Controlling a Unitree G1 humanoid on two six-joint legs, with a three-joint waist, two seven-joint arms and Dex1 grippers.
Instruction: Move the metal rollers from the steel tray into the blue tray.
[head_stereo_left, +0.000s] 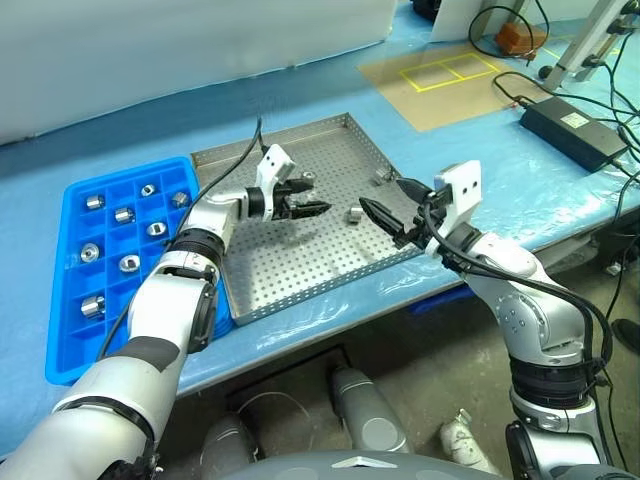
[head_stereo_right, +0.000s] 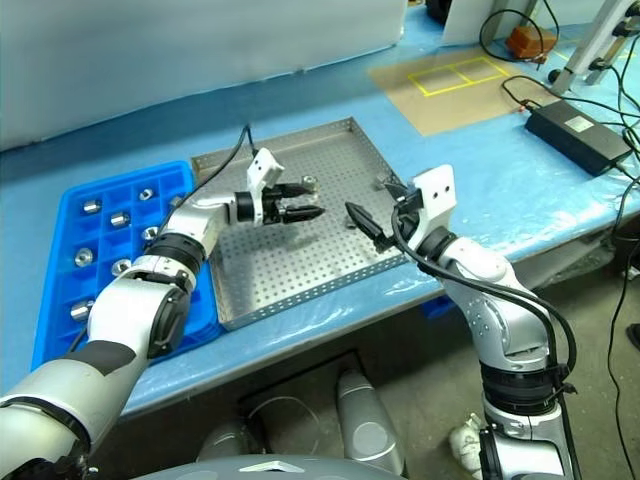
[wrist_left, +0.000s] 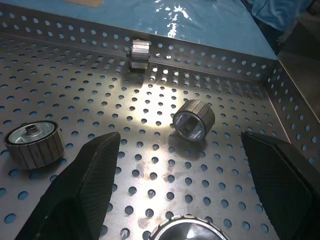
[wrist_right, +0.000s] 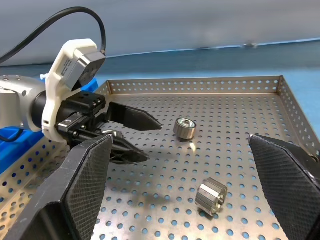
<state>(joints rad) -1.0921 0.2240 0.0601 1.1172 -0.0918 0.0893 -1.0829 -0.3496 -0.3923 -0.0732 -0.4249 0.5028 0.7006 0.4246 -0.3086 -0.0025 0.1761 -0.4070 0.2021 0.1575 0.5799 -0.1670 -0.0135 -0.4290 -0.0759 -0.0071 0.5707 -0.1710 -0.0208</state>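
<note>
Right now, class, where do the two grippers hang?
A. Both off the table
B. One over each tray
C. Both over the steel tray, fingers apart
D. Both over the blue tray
C: the left gripper and right gripper both hover over the steel tray, fingers spread.

A black power brick with cables lies on the blue table cover, near a brown sheet marked with yellow squares

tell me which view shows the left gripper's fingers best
The right wrist view: the left gripper is seen side on over the steel tray, fingers apart with nothing between them. The left wrist view shows just two dark fingers rising over the tray. In the eye views it is small.
</note>
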